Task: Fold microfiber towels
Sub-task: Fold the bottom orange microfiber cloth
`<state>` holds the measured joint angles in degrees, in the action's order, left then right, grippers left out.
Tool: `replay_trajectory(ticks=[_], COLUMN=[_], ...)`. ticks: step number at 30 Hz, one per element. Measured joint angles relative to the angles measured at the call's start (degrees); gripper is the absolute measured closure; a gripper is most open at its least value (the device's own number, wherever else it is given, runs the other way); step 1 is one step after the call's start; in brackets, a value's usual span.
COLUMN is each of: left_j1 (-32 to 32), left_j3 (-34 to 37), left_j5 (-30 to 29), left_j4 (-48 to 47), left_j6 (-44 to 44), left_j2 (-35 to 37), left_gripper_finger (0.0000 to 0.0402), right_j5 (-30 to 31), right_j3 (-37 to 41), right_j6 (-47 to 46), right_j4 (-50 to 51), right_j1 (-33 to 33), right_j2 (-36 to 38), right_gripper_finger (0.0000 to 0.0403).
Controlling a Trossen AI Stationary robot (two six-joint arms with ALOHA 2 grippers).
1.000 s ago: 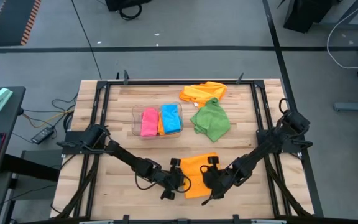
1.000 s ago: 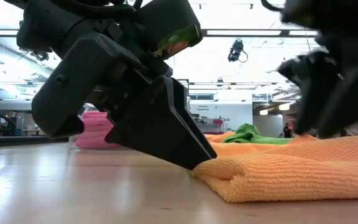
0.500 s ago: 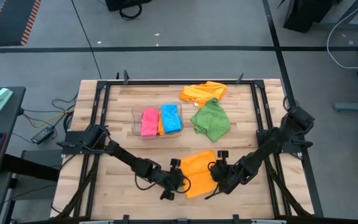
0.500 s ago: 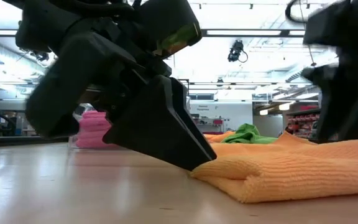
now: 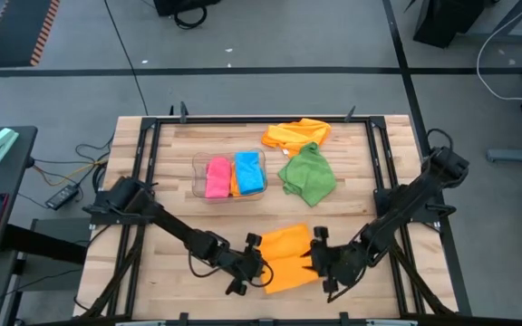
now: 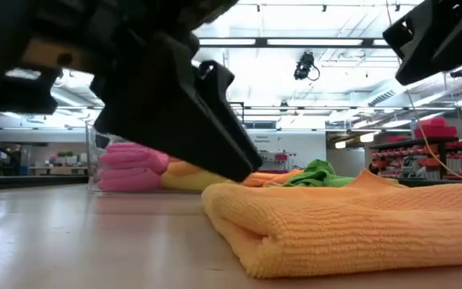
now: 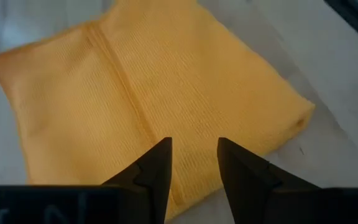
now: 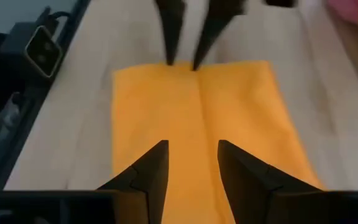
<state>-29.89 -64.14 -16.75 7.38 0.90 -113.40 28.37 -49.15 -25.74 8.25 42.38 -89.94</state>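
The wooden table (image 5: 179,199) carries two dark arms and five bright cloths that I can count. One orange towel (image 5: 290,256) lies folded at the near edge, between the two grippers. A second, rumpled orange towel (image 5: 297,133) sits at the far side, touching a green towel (image 5: 307,175) just in front of it. The clear bin (image 5: 198,177) holds a pink towel (image 5: 217,177) and a blue towel (image 5: 248,172) side by side, folded; something yellowish may lie between them, though I can't be sure.

The left gripper (image 5: 263,272) rests at the folded towel's left edge, its fingers (image 7: 157,168) narrowly parted over the cloth, gripping nothing I can see. The right gripper (image 5: 315,258) hangs at the towel's right edge, fingers (image 8: 154,168) also narrowly apart and empty.

A second ago the right gripper sat lower at the cloth's right edge; it has since risen, and the towel looks much the same.
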Motion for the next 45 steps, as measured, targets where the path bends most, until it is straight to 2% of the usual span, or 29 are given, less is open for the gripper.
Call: replay_trajectory(ticks=[4, 7, 12, 15, 20, 24, 28, 31, 37, 45], left_j1=[0.52, 1.55, 2.55, 2.52, 1.71, 1.32, 1.14, 1.00, 1.01, 1.18], left_j3=[-0.07, -0.07, -0.23, -0.09, -0.17, -0.15, -0.24, -0.24, -0.24, -0.24], left_j5=[-0.18, -0.22, 0.51, 1.64, 1.61, 1.56, 1.54, 1.50, 1.43, 1.52], left_j4=[1.88, 1.91, 2.71, 2.78, 0.68, -0.66, -2.32, -3.15, -3.81, -3.77], left_j6=[0.24, 2.81, 4.12, 4.50, 3.99, 3.96, 3.92, 3.81, 2.98, 3.37], left_j2=[0.48, 0.20, -1.32, -2.64, -2.87, -2.87, -2.87, -2.63, -2.34, -2.34], left_gripper_finger=[0.0264, 0.0270, 0.0278, 0.0283, 0.0290, 0.0292, 0.0290, 0.0292, 0.0298, 0.0301], right_j5=[-1.73, -4.21, -2.72, -0.31, 3.46, 4.29, 1.73, 1.38, 3.42, 4.38], right_j3=[-0.02, -0.06, -3.98, -7.37, -10.42, -10.15, -8.52, -7.81, -7.87, -9.19], right_j6=[1.34, 2.41, 7.10, 11.75, 11.17, 0.69, -1.75, 1.22, 14.79, 21.41], right_j4=[-7.46, -12.39, -12.20, -9.68, 0.00, 5.91, 6.97, 5.52, -6.23, -10.90], right_j1=[0.62, 0.88, 2.06, 3.42, 5.03, 4.82, 3.81, 4.34, 5.17, 4.90], right_j2=[-4.65, -8.00, -14.05, -17.40, -19.75, -15.84, -12.31, -11.50, -15.07, -22.31], right_gripper_finger=[0.0237, 0.0209, 0.0160, 0.0148, 0.0152, 0.0161, 0.0171, 0.0178, 0.0182, 0.0180])
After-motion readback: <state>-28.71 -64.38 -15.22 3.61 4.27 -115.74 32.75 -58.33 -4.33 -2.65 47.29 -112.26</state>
